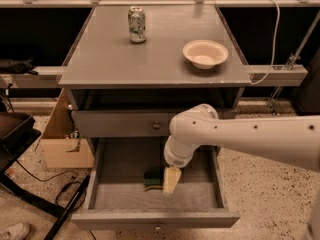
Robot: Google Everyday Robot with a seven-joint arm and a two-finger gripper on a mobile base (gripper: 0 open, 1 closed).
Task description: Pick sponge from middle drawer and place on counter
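Camera view: the middle drawer (125, 196) stands pulled open at 6 o'clock below the worktop (125, 59). The sponge (151, 180) lies on the drawer's grey floor near the middle, its dark green face showing. The tool (171, 180) hangs from the white arm (240, 139) into the drawer at the sponge's 3 o'clock edge. I cannot tell whether it is wide, narrow or holding anything. On the worktop a can (136, 25) stands at 11 o'clock and a cream bowl (205, 53) at 3 o'clock.

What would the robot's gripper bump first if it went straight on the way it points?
The gripper points down into the open middle drawer, right beside the sponge. It would probably hit the sponge's right edge first, or else the drawer floor next to it; depth is unclear here.
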